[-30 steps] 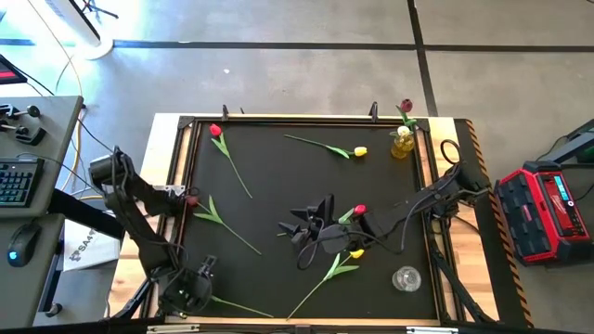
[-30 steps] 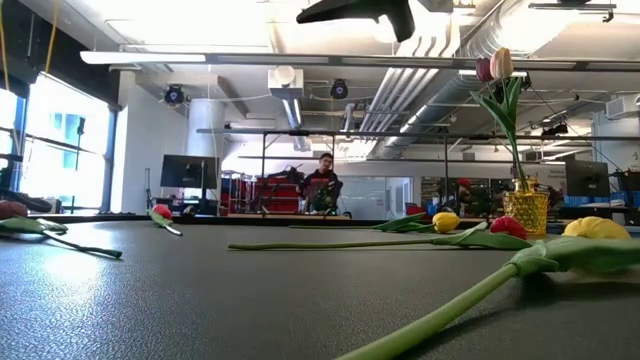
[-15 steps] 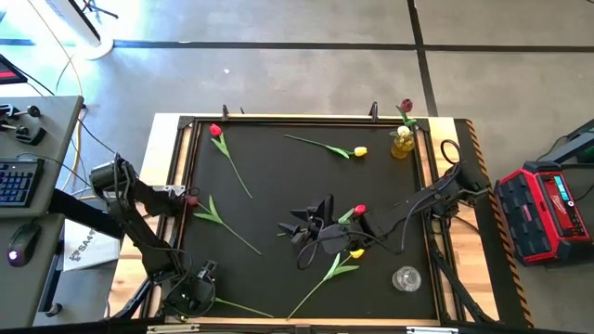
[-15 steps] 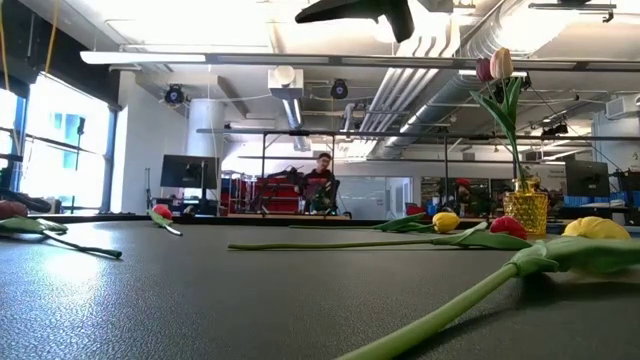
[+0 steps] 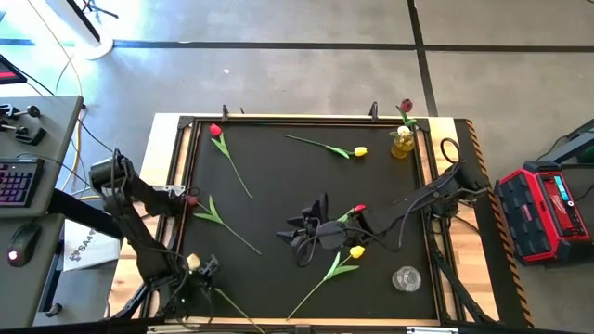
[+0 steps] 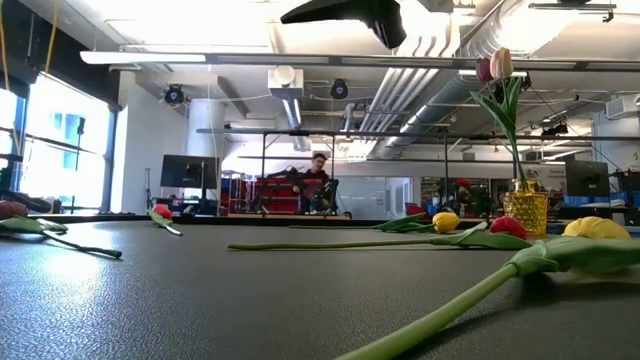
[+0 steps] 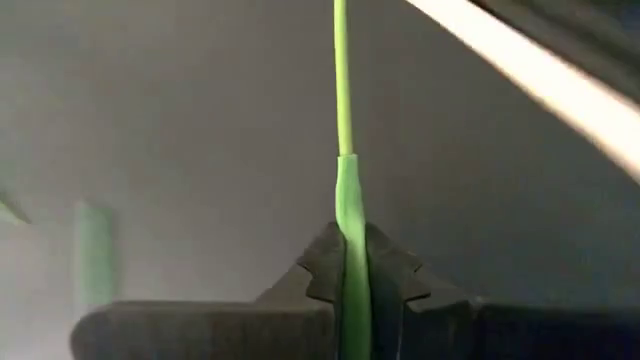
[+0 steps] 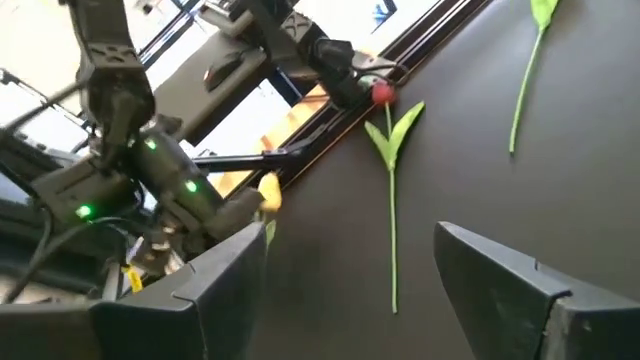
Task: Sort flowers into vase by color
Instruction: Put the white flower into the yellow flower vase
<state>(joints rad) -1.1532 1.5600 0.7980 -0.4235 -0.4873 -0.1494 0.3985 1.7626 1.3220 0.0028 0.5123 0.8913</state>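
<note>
My left gripper (image 5: 190, 283) is at the table's near left corner, shut on a tulip whose cream-yellow head (image 5: 193, 262) shows beside it and also in the right wrist view (image 8: 268, 190). My right gripper (image 5: 311, 227) hangs open over the table's middle, touching nothing; its fingers (image 8: 200, 290) stand wide apart. Lying flat on the mat are a red tulip (image 5: 215, 130), a yellow one (image 5: 360, 151), a dark red one (image 5: 192, 199), another red (image 5: 359, 210) and another yellow (image 5: 356, 251). A yellow vase (image 5: 402, 141) at the far right corner holds a dark red tulip. My left gripper pinches the tulip's thin green stem (image 7: 350, 215) between its two fingers, which lie across it. The head end is raised beside the gripper. The long stem (image 5: 237, 311) trails toward the table's near edge; whether its end rests on the mat I cannot tell.
A clear glass vase (image 5: 406, 278) stands near the near right corner. The black mat (image 5: 269, 186) has a raised frame around it. A desk with a keyboard (image 5: 14, 181) is off the left side and a red case (image 5: 543, 213) off the right.
My left gripper has turned while holding its tulip: the cream-yellow head, hidden before, now shows beside the gripper, and the stem has swung from lying along the near edge to pointing more steeply at it. My right gripper has shifted slightly toward the table's left.
</note>
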